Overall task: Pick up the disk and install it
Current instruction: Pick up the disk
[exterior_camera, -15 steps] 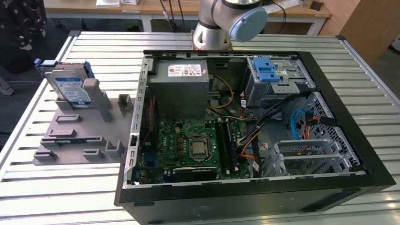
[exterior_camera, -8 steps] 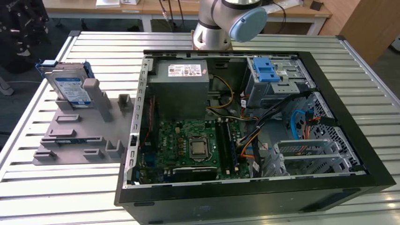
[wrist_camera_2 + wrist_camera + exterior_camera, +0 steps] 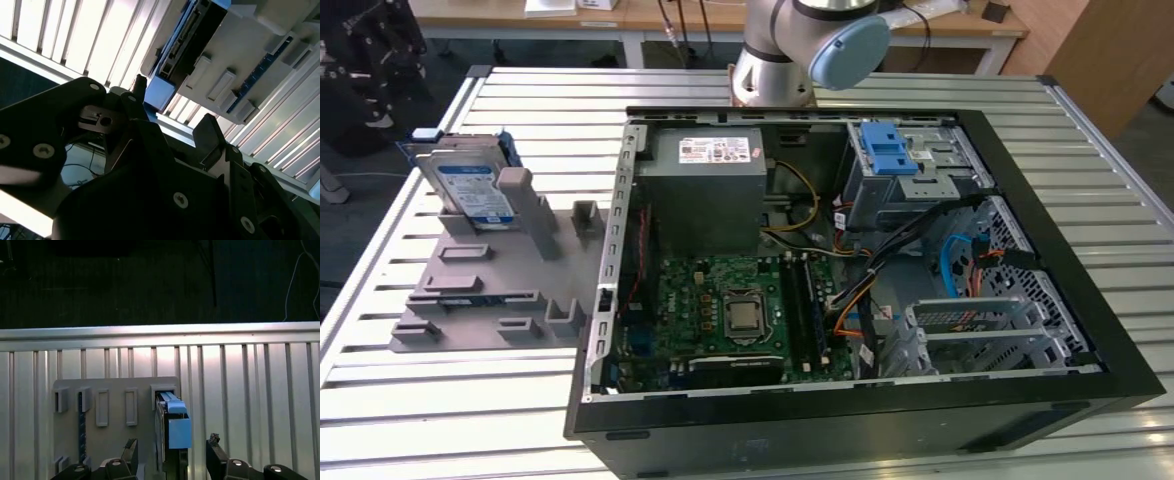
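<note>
- On the slatted metal table point(image 3: 400, 400), toward the exterior view's left: a grey fixture plate point(image 3: 480, 275) with raised holders.
- Standing on edge in a holder at the plate's far end: the disk point(image 3: 464, 185). It is flat and silver-grey, with a blue-and-white label on its broad face and blue plastic rails along its edges.
- Same disk point(image 3: 175, 427) in the first wrist view: seen edge-on, a narrow dark body capped by a blue rail block.
- Wrist end: the gripper point(image 3: 172, 454) has black fingers point(image 3: 131, 450) spread wide and holds nothing. The disk's edge lines up between the tips, with no contact visible.
- Beside the plate, toward the exterior view's right: an open computer case point(image 3: 854, 430) containing a green motherboard point(image 3: 720, 310), a grey power supply box point(image 3: 707, 165) and a silver cage point(image 3: 927, 175) with a blue latch point(image 3: 894, 155).
</note>
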You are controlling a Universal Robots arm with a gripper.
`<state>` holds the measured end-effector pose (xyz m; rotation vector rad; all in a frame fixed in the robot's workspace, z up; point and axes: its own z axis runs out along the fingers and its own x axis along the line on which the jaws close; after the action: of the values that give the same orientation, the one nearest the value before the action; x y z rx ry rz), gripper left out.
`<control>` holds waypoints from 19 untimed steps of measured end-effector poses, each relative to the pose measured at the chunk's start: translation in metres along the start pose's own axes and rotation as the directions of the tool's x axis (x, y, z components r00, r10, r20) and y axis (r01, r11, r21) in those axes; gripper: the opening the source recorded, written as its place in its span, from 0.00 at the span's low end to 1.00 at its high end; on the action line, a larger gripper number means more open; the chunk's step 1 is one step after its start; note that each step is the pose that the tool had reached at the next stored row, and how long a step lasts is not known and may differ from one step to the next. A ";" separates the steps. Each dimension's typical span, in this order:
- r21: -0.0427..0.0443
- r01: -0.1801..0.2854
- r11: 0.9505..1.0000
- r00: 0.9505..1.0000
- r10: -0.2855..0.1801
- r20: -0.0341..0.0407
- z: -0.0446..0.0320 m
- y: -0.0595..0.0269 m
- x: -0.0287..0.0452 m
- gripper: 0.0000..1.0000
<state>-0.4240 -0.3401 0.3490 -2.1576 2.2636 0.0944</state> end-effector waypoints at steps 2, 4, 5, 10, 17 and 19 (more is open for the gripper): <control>0.000 0.000 1.000 1.000 0.000 0.000 0.0038 0.0000 0.0002 0.65; 0.000 0.000 1.000 1.000 0.000 0.000 0.0074 0.0000 0.0004 0.65; 0.000 0.000 1.000 1.000 0.000 0.000 0.0091 0.0000 0.0004 0.65; 0.000 0.000 1.000 1.000 0.000 0.000 0.0147 0.0003 0.0007 0.65; 0.000 0.000 1.000 1.000 0.000 0.000 0.0171 0.0023 -0.0013 0.65; 0.000 0.000 1.000 1.000 0.000 0.000 0.0178 0.0031 -0.0020 0.65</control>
<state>-0.4276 -0.3371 0.3314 -2.1577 2.2632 0.0943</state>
